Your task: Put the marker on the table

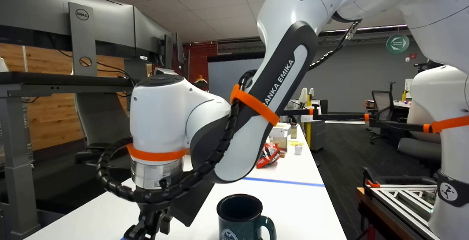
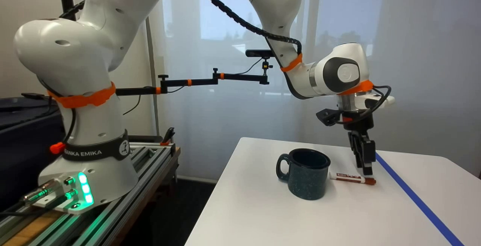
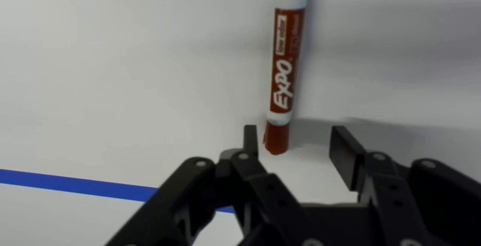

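Observation:
The marker (image 3: 285, 62) is white with a brown-red label and cap and lies flat on the white table (image 2: 263, 216). In an exterior view the marker (image 2: 351, 178) lies just beside the dark mug, its cap pointing away from the mug. My gripper (image 3: 295, 141) is open and empty, with the marker's cap end between the fingertips, nearer the left finger and apart from the right one. In an exterior view the gripper (image 2: 367, 169) points down right at the cap end. The gripper (image 1: 148, 227) also shows low in an exterior view, where the marker cannot be made out.
A dark green speckled mug (image 2: 309, 178) stands upright near the marker and also shows in an exterior view (image 1: 240, 220). Blue tape (image 2: 413, 197) crosses the table beyond the gripper. A red bag (image 1: 268, 155) and a box (image 1: 280, 137) stand farther along the table.

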